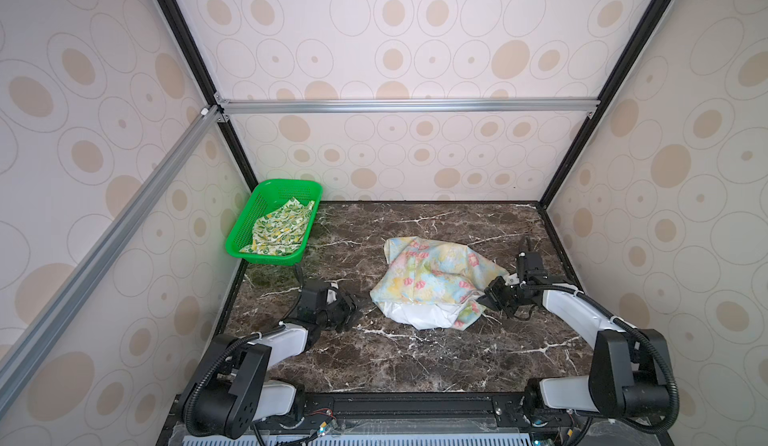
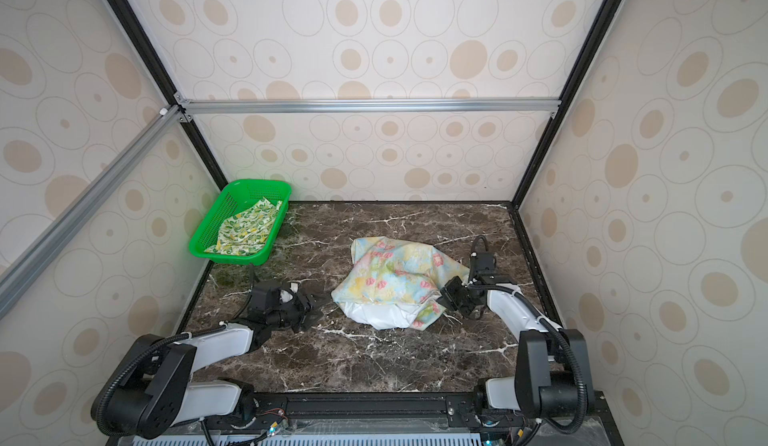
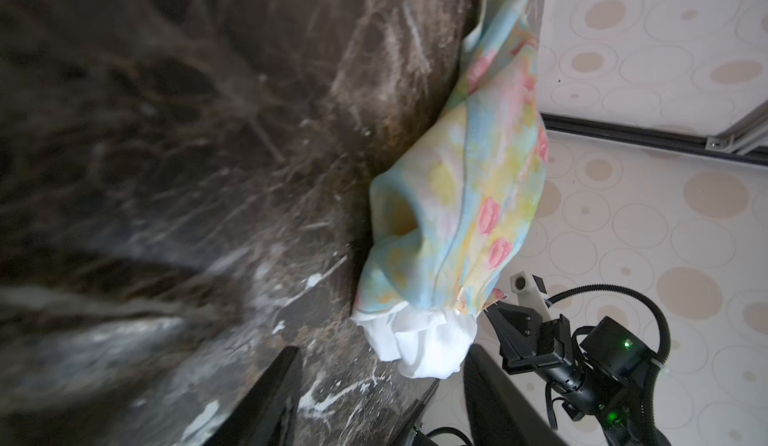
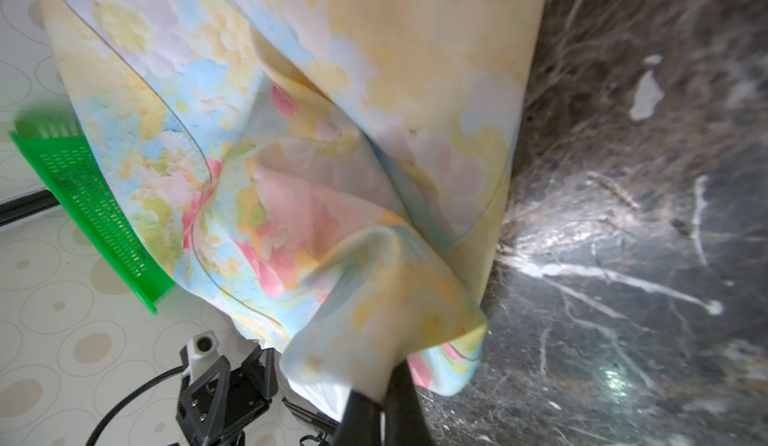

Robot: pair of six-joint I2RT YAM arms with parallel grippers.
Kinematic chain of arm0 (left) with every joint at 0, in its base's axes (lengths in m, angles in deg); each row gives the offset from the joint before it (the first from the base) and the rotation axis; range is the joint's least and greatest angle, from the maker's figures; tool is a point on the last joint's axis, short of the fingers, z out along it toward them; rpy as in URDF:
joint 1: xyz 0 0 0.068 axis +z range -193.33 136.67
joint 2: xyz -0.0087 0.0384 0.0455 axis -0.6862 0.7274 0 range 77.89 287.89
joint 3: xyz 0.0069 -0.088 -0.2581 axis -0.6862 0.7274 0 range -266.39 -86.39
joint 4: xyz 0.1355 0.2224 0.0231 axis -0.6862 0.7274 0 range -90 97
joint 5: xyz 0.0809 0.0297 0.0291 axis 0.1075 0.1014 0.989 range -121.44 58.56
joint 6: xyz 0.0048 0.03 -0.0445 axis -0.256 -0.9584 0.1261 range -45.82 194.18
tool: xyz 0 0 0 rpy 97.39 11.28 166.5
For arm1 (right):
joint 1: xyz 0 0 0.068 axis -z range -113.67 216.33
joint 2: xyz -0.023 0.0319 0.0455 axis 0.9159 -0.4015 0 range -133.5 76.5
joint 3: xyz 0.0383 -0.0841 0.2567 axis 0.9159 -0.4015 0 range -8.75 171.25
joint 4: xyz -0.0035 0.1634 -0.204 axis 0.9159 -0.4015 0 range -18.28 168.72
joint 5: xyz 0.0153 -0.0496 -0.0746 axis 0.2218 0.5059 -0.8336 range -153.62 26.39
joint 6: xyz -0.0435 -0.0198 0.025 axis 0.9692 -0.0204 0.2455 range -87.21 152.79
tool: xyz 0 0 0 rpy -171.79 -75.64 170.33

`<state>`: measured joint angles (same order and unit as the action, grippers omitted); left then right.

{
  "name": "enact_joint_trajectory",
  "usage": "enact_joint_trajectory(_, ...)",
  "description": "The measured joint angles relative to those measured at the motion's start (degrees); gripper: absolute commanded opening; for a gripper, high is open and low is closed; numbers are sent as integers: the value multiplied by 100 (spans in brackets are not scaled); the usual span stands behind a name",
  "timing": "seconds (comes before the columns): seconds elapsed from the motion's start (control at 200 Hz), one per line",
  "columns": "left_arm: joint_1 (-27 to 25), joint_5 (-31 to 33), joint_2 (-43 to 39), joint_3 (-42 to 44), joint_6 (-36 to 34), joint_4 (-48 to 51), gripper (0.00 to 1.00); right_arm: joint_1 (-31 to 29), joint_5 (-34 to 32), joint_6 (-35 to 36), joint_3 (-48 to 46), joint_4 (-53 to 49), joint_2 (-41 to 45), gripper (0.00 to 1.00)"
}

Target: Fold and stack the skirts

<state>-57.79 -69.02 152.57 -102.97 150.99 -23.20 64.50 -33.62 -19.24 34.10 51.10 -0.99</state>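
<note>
I saw right claw (image 1: 483, 298) clamped on floral skirt (image 1: 432, 271) right corner | left claw (image 1: 360, 308) apart, empty, just beside its left edge

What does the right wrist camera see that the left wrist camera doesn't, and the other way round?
Only the right wrist view: the green basket. Only the left wrist view: a silver frame bar. Both: the flowered skirt crumpled on the dark marble table, the right gripper shut on its edge, and the spotted wall.
</note>
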Motion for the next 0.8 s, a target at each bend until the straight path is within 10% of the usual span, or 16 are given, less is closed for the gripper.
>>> enact_joint_trajectory(0.395, 0, 356, 63, -105, 433, -208, 37, -46, 24, -68, -15, 142, 96, 0)
enact_joint_trajectory(0.8, -439, 564, 1084, -1558, -527, 160, 60, -46, 22, -68, -37, 164, 96, 0)
